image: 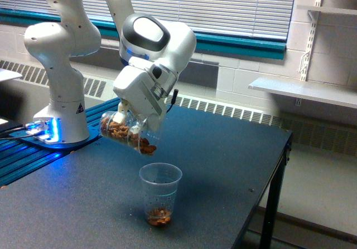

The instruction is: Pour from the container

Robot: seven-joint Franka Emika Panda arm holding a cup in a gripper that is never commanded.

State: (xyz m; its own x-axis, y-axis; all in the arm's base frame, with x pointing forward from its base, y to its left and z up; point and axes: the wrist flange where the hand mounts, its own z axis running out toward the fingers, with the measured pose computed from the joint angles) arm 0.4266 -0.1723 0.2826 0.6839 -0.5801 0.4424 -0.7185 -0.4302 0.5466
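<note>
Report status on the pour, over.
Gripper shut on container, tilted mouth-down above cup. Few nut pieces in cup. Nothing obstructing.

There is a single view, the exterior one, set off the arm and raised somewhat above the dark speckled surface [223, 149], looking down across it at a slant. It stands close enough that the white jointed robot arm [150, 54] is cut off at the top edge. The camera faces a wall of pale painted blocks with white slatted window blinds [223, 4]. The surface's far corner and black metal leg [269, 215] lie toward the exterior view's right.
</note>
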